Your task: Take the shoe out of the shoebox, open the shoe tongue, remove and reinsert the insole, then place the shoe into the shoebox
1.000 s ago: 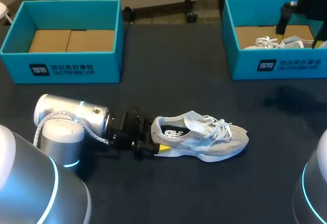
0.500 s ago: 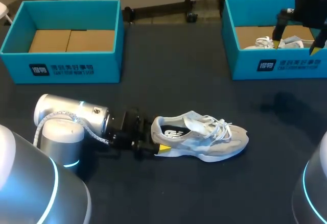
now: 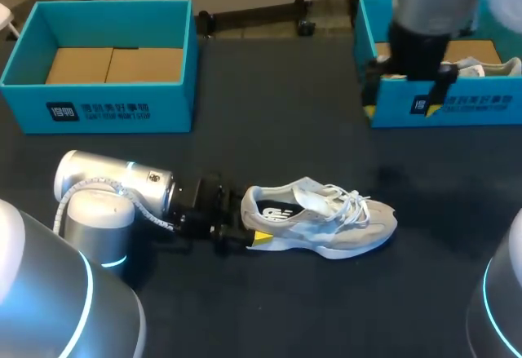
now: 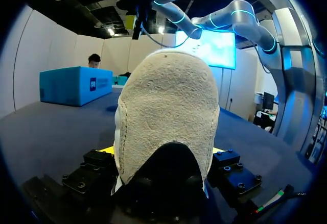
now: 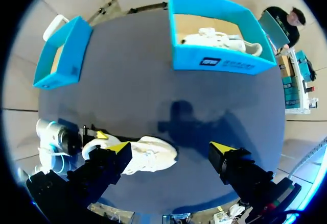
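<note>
A grey and white shoe lies on its sole on the dark table, toe pointing right, laces loose. My left gripper lies flat on the table behind the shoe and is shut on its heel; in the left wrist view the heel fills the space between the yellow tips of that gripper. My right gripper hangs open and holds nothing, high over the table in front of the right shoebox. In the right wrist view, that gripper looks down on the shoe far below.
The right shoebox holds a second white shoe. A second blue shoebox at the far left shows only its cardboard floor. My left arm lies across the table's front left.
My right arm has swung left over the table in front of the right shoebox, towards the shoe. The left arm and the shoe have not moved.
</note>
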`<state>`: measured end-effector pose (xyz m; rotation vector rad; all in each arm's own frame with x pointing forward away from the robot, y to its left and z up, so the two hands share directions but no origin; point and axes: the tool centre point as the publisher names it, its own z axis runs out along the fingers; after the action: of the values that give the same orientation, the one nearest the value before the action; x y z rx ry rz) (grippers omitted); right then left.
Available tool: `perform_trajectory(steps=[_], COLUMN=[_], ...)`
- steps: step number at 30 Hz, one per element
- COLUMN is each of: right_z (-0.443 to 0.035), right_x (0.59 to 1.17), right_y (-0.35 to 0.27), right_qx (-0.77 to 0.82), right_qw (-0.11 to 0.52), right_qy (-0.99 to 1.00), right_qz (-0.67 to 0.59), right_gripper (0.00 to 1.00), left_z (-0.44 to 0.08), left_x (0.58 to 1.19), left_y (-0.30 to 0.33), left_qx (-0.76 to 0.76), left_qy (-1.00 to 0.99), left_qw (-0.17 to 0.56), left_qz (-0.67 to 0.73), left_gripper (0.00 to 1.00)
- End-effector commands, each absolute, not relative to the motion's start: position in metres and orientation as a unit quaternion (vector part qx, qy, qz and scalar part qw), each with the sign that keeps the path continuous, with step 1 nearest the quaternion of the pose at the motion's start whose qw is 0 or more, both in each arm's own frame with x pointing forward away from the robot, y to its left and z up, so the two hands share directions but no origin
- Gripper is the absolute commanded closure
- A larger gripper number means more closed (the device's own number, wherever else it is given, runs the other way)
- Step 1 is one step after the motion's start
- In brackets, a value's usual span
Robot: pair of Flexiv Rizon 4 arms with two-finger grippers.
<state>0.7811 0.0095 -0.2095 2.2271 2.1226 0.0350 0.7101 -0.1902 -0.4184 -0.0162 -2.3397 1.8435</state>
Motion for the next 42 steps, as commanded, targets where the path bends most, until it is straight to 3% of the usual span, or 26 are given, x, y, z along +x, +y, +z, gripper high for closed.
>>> perform_trajectory(steps=[1,6,21,29,42], right_z=[-0.215,-0.226,-0.226,-0.240,-0.253], right_x=[0.773,0.748,0.748,0.725,0.704], right_y=[0.039,0.063,0.063,0.119,0.150], right_qx=[0.724,0.733,0.733,0.709,0.702], right_qw=[0.046,0.044,0.044,0.088,0.151], right_qy=[0.688,0.679,0.679,0.698,0.684], right_qz=[-0.002,-0.005,-0.005,-0.057,-0.129], right_gripper=[0.00,0.00,0.00,0.00,0.00], left_z=[-0.422,-0.422,-0.422,-0.422,-0.422], left_x=[0.710,0.710,0.710,0.710,0.710], left_y=[-0.190,-0.190,-0.190,-0.190,-0.190], left_qx=[-0.005,-0.005,-0.005,-0.005,-0.005], left_qy=[-0.783,-0.783,-0.783,-0.783,-0.783], left_qw=[0.081,0.081,0.081,0.081,0.081], left_qz=[0.617,0.617,0.617,0.617,0.617], left_gripper=[1.00,1.00,1.00,1.00,1.00])
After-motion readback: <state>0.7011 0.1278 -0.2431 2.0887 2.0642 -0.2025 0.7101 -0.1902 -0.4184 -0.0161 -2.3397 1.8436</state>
